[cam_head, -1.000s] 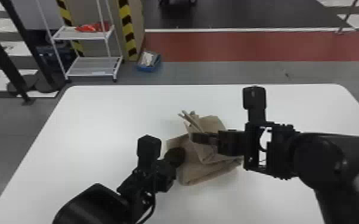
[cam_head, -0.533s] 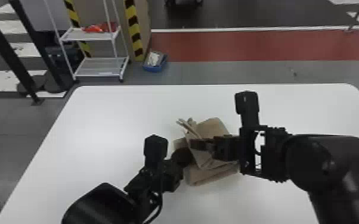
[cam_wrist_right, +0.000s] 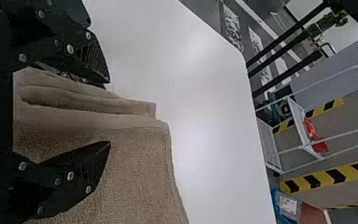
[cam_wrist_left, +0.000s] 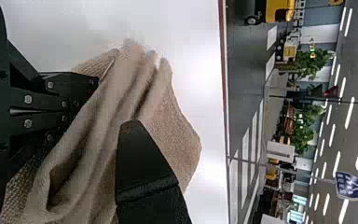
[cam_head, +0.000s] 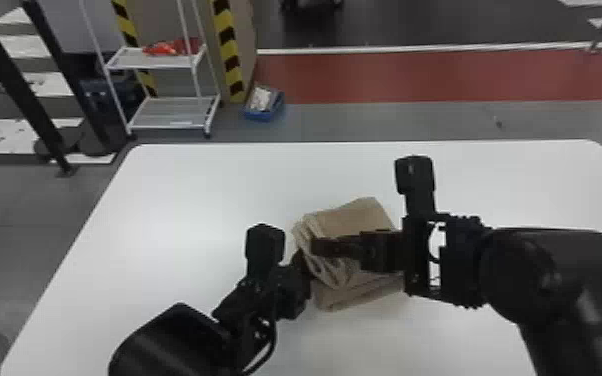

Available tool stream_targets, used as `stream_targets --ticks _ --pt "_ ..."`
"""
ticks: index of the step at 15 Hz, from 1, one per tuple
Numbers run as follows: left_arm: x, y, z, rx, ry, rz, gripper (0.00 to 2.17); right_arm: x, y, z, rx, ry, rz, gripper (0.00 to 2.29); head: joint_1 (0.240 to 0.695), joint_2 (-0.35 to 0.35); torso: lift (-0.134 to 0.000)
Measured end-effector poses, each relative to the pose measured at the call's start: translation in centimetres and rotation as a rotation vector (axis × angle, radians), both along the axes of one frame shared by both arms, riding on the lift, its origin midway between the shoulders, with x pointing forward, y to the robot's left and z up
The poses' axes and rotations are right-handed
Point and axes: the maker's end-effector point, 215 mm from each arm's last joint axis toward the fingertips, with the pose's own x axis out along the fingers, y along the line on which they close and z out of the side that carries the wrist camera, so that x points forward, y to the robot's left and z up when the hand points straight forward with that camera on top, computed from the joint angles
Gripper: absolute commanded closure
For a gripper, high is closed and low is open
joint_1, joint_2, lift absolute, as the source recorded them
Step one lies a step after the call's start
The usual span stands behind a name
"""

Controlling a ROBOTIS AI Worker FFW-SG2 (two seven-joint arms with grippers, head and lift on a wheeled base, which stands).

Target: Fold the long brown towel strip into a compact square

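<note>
The brown towel [cam_head: 355,220] is bunched in folded layers near the middle of the table. At its left side is my left gripper [cam_head: 307,265]; in the left wrist view the left gripper [cam_wrist_left: 91,105] is shut on the towel [cam_wrist_left: 172,135], its fingertips partly covered by cloth. Over the towel's upper layers, reaching in from the right, is my right gripper [cam_head: 317,246]. The right wrist view shows the right gripper [cam_wrist_right: 108,112] open, with stacked folds of the towel [cam_wrist_right: 135,163] between and beneath its fingers. A dark finger [cam_wrist_left: 142,158] of the right gripper lies across the cloth in the left wrist view.
The white table [cam_head: 190,200] surrounds the towel, its far edge well beyond it. The two grippers are close together. On the floor past the table stand a white shelf rack [cam_head: 170,112] and a blue bin [cam_head: 265,104].
The towel's raised pale folds at the upper left have dropped and spread, and its upper layer has shifted. My right gripper has moved a little left relative to the table; the left has hardly moved.
</note>
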Motion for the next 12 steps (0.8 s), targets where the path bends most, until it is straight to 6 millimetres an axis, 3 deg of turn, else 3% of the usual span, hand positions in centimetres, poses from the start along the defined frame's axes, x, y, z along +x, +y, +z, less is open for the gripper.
stream_targets --ticks 3,6,8,12 --pt "0.2 0.0 0.2 0.001 -0.003 -0.001 2.14 -0.3 -0.9 0.9 0.029 -0.028 -0.027 0.06 0.695 0.08 -0.12" --pt "0.5 0.1 0.4 0.0 -0.006 0.003 2.15 -1.1 -2.4 3.5 0.118 -0.084 -0.042 0.06 0.695 0.064 -0.12" --pt "0.6 0.2 0.8 -0.01 -0.007 0.007 2.11 -1.9 -4.4 5.0 0.157 -0.118 -0.039 0.07 0.695 0.051 -0.12" --pt "0.2 0.2 2.0 -0.024 -0.015 0.002 2.11 -3.6 -8.8 4.1 0.188 -0.117 -0.071 0.22 0.695 -0.004 -0.12"
